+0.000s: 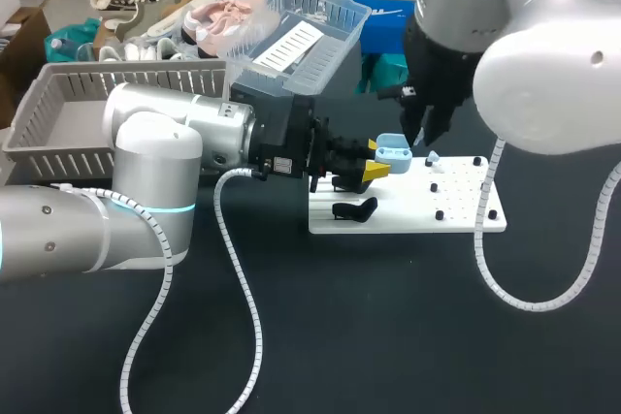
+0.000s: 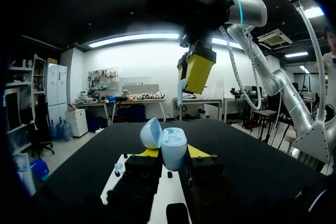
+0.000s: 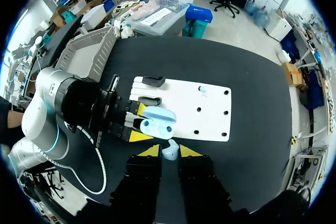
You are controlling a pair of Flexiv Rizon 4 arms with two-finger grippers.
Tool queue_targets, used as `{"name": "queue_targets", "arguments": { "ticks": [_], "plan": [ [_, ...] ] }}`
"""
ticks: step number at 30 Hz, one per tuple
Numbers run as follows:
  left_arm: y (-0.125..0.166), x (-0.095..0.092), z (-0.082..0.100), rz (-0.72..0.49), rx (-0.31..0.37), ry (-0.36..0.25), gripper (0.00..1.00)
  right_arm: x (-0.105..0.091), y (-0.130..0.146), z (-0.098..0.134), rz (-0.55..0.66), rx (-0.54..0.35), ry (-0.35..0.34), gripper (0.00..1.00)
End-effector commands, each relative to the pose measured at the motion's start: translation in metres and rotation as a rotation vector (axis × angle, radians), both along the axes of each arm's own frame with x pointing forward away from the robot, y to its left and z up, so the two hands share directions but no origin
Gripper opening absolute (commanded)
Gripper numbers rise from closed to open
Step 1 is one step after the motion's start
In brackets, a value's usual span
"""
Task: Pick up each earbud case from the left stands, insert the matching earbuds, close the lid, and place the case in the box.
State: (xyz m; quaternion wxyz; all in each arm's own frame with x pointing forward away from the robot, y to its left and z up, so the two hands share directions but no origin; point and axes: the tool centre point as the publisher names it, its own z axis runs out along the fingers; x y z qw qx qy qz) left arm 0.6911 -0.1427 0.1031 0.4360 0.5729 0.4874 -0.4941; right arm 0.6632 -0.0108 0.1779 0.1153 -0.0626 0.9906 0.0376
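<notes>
A light-blue earbud case (image 2: 173, 148) with its lid (image 2: 151, 132) open is held over the white stand board (image 1: 456, 206), and my left gripper (image 2: 172, 153) is shut on its body. In the head view the case (image 1: 392, 153) is level with the board's left part. My right gripper (image 3: 169, 151) hovers just above the open case (image 3: 157, 123), shut on a light-blue earbud (image 3: 169, 153). A second earbud (image 1: 434, 160) rests on the board. Two black stands (image 1: 354, 210) on the board's left side are bare.
A grey basket (image 1: 58, 109) sits at the far left of the table. A clear plastic bin (image 1: 320, 41) stands tilted behind my left arm. Small black pegs (image 1: 439, 213) dot the board's right half.
</notes>
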Motion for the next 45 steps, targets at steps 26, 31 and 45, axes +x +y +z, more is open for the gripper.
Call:
{"name": "queue_targets", "arguments": {
  "ticks": [26, 31, 45],
  "plan": [
    [0.000, 0.000, 0.000, 0.002, 0.001, -0.001, 0.00, 0.012, 0.019, 0.012, -0.232, -0.034, 0.074, 0.00],
    [0.000, 0.000, 0.000, 0.002, 0.001, -0.001, 0.00, 0.009, 0.019, 0.008, -0.221, -0.047, 0.095, 0.00],
    [0.000, 0.000, 0.000, 0.002, 0.001, -0.001, 0.00, 0.009, 0.013, -0.005, -0.212, -0.070, 0.123, 0.00]
  ]
}}
